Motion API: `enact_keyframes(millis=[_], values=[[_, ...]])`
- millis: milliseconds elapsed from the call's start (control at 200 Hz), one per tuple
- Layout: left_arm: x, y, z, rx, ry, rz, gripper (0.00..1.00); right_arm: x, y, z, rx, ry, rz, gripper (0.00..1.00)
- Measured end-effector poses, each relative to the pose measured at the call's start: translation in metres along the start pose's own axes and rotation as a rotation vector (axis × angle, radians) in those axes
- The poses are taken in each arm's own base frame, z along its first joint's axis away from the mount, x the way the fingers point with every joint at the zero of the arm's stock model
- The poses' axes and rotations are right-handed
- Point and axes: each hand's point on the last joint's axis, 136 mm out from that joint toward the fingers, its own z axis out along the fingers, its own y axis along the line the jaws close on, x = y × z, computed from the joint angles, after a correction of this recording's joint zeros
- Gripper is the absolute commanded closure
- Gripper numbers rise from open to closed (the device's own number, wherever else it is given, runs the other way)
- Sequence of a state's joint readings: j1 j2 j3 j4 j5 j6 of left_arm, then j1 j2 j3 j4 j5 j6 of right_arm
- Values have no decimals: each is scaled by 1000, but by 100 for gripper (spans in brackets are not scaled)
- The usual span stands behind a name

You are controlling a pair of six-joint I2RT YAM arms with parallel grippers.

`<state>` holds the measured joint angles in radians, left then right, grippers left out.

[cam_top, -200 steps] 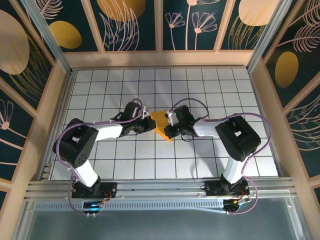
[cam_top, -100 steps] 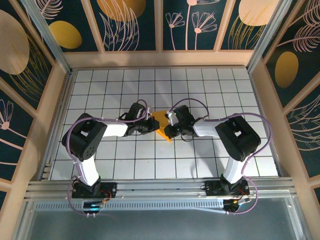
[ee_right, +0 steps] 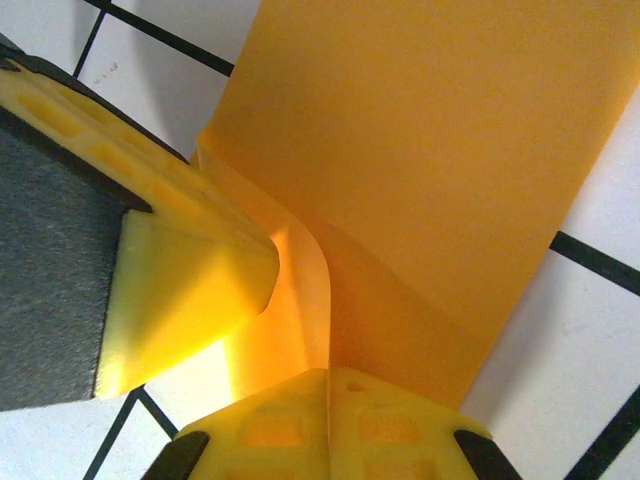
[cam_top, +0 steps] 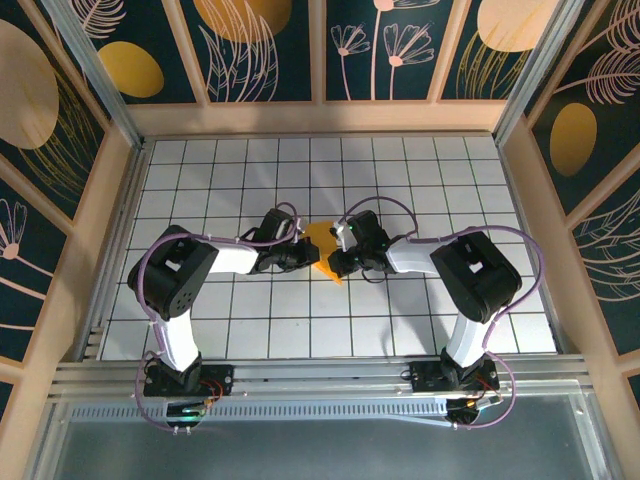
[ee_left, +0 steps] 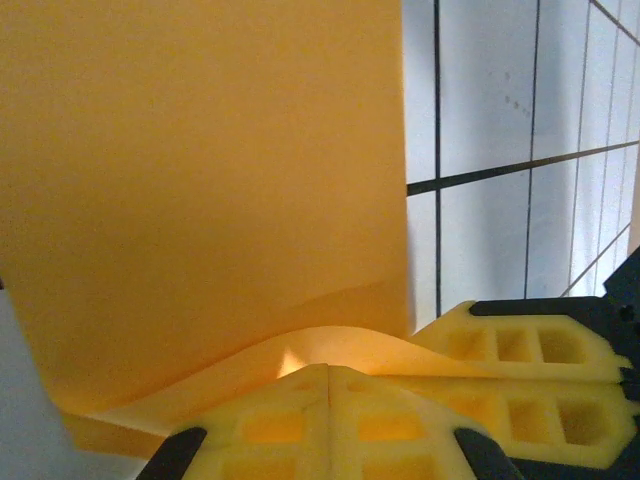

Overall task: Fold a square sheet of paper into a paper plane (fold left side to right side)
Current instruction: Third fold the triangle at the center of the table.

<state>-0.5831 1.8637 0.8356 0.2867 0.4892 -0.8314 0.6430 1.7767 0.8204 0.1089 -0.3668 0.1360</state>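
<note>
At the counter's (cam_top: 400, 170) centre, the square sheet of paper (cam_top: 322, 243) stands half doubled over, curled, not creased. Left fingers (ee_left: 260, 425) and right fingers (ee_right: 270, 430) are closed, pinching it. Pressing this fold and later folds remain.

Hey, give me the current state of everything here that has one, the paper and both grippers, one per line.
square sheet of paper: bent up in a curl between the two grippers, not lying flat
left gripper: shut, pinching the paper's curled edge
right gripper: shut, pinching a raised ridge of the paper
</note>
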Motion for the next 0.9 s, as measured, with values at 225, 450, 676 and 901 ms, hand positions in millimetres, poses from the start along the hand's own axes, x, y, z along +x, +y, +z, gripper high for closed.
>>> enact_keyframes(millis=[225,450,676,901], values=[[1,5,0,-22,0,4,100,0,0,0,0,0,0,100],[1,8,0,-36,-2,7,100,0,0,0,0,1,0,100],[1,9,0,-44,-6,14,100,0,0,0,0,0,0,100],[1,10,0,-55,-8,15,100,-1,0,0,1,1,2,100]])
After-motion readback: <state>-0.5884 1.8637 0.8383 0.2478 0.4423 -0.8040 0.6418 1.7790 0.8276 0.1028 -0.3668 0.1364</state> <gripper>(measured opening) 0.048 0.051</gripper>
